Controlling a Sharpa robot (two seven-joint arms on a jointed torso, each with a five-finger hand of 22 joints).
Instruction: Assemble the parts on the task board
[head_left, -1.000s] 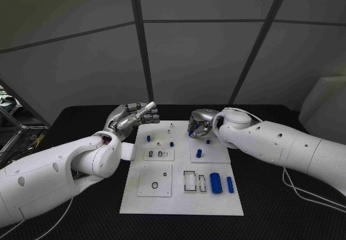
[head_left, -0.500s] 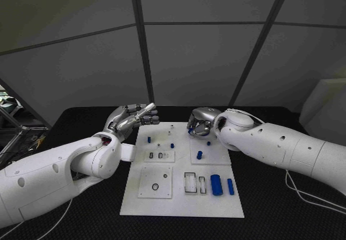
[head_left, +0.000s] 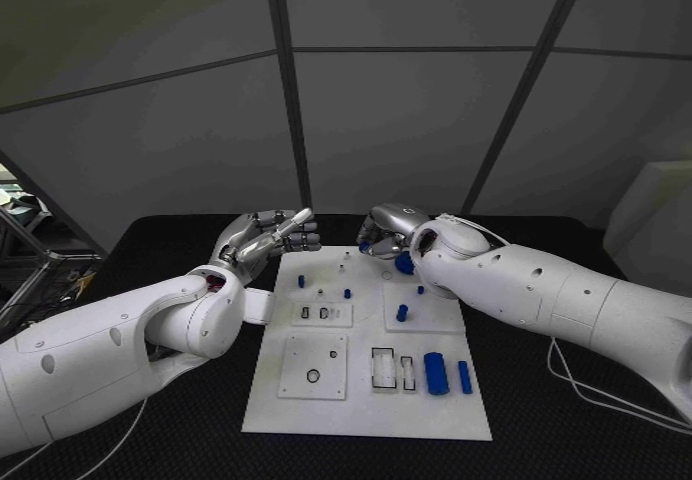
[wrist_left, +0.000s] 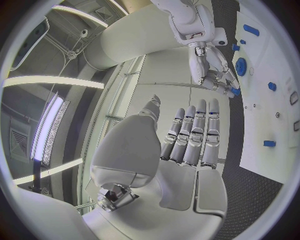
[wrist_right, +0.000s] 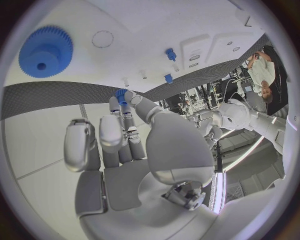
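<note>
While my left hand (head_left: 271, 238) hangs spread and empty off the board's (head_left: 368, 405) far-left corner, my right hand (head_left: 381, 236) sits at the far edge, pinching a small blue part (wrist_right: 120, 93) at its fingertips. From that part the gear (wrist_right: 45, 51) lies just beside, on the board, so I judge the right hand nearer.
</note>
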